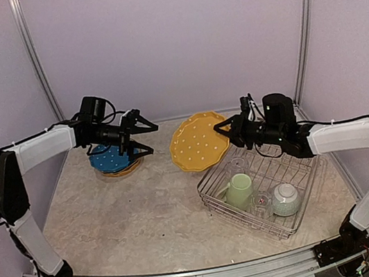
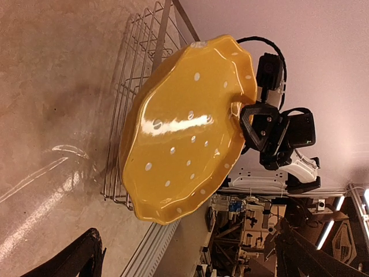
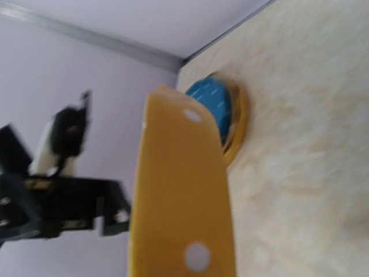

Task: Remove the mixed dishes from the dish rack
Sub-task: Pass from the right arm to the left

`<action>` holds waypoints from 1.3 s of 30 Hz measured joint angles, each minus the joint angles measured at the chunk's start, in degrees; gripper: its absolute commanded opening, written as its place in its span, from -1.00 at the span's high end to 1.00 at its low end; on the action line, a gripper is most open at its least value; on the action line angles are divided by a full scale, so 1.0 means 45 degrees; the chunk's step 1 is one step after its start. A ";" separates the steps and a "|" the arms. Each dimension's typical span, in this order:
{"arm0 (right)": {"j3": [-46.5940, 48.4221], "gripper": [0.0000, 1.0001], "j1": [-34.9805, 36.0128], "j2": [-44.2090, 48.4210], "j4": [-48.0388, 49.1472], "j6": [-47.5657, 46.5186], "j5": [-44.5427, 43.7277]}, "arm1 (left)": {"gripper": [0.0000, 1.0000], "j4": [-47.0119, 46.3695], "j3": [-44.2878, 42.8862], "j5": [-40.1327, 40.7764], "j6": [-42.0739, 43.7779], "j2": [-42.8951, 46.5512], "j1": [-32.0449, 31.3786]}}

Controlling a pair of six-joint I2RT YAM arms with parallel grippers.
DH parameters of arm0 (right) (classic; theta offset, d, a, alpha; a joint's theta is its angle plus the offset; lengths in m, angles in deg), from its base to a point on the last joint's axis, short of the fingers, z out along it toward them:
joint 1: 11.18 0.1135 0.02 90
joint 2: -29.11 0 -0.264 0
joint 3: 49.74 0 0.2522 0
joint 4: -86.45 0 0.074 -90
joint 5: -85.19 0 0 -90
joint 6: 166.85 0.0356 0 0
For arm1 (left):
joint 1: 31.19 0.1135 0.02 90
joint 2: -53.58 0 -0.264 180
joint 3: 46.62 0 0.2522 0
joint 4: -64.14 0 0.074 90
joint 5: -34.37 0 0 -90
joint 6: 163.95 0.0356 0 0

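My right gripper (image 1: 224,129) is closed on the rim of a yellow plate (image 1: 199,142) and holds it in the air, tilted, just beside the far left corner of the rack (image 1: 300,168). In the top view the plate is already outside the rack, so I judge that the lifting out is done and the carrying is the step in hand.

My left gripper (image 1: 143,136) is wide open and holds nothing. It is held high, to the right of the blue plate (image 1: 110,158), which lies on another yellow plate at the far left of the table (image 1: 134,217). The mug (image 1: 238,190), a glass (image 1: 261,203) and the bowl (image 1: 286,198) are in the rack, so I think a good part of the unloading is not yet done.

The next move, as I see it, is to bring the plate left to my left gripper, which takes it over. It calls for a firm hold on the rim, for making the plate level before it goes down, and for my left gripper to close on the free rim before the right one lets go
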 measured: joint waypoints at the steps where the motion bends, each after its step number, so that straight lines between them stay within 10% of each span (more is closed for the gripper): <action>1: 0.0078 1.00 0.0087 -0.0136 0.0155 0.0073 0.0092 | -0.92 -0.0087 0.0000 -0.0180 -0.0117 -0.0155 -0.0092; 31: 0.0835 1.00 0.0675 -0.0753 0.2599 0.1540 0.0714 | 0.68 -0.8233 0.1622 -0.3453 -0.5425 -0.1370 -0.0733; 39: 0.0840 0.04 0.0724 -0.0607 0.1642 0.1447 0.0175 | 1.00 -0.7509 0.1715 -0.2807 -0.4503 -0.1375 -0.0704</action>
